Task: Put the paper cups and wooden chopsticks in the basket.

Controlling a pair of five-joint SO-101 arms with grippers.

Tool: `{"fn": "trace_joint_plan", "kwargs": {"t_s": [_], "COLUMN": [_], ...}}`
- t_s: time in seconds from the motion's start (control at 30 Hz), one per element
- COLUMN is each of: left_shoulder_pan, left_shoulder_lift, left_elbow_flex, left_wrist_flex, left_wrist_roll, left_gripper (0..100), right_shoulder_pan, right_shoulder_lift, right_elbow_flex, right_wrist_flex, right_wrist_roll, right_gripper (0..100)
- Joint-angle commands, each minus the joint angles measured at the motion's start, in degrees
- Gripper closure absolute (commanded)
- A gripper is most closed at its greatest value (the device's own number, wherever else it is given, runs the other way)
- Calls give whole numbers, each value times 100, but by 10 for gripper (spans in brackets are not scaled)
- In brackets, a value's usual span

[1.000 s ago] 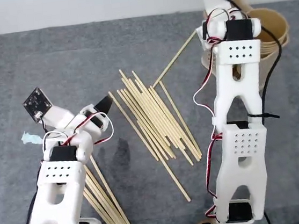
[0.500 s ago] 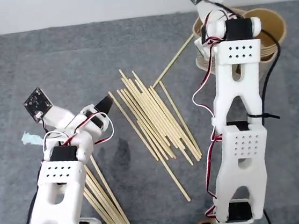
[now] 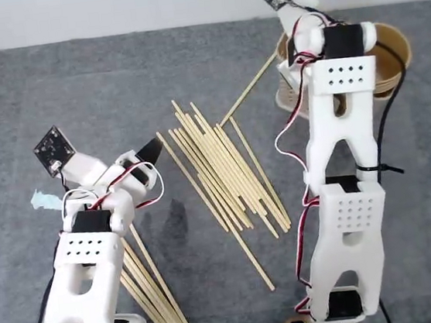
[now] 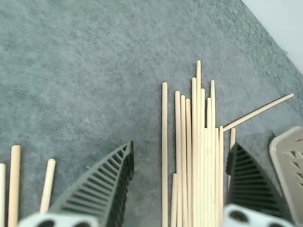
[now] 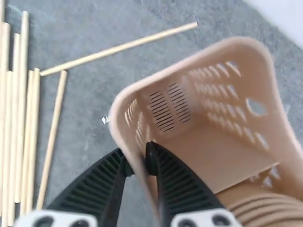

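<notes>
Pinching basket (image 5: 199, 101) rim — right gripper (image 5: 136, 160).

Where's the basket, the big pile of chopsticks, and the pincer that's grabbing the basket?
basket (image 5: 170, 106), right wrist view, on its slotted side wall.
chopsticks (image 3: 228, 172), high view, middle of the pile.
right pincer (image 5: 137, 153), right wrist view, between its fingertips, at the basket's rim.

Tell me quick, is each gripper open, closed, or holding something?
Left gripper: open, empty, over the chopsticks.
Right gripper: closed on the rim of the basket.
</notes>
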Motion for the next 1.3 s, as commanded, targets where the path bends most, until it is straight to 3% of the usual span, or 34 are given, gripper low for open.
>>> {"fn": "trace_joint_plan", "kwargs": {"t_s": [0.0, 0.43, 0.97, 1.03, 1.27], "left_shoulder_pan": [0, -9, -35, -35, -35], "left_shoulder_lift": [-149, -149, -158, -167, -149], "left_elbow_flex": [-136, -145, -145, -145, -145], "left_wrist_flex": [-114, -114, -114, -114, -114], "left_wrist_roll": [-53, -53, -53, -53, -53], "left_gripper": [698, 698, 698, 697, 697], "right_shoulder_pan": [-171, -171, -620, -708, -857], "right_shoulder_lift": [-567, -778, -2695, -2730, -2782], "right_elbow_flex": [-114, 18, 3156, 3235, 3226], "right_wrist_flex": [31, 435, 400, 409, 409], "right_wrist_roll": [26, 352, 844, 835, -35], "right_gripper": [991, 991, 988, 957, 690]}}
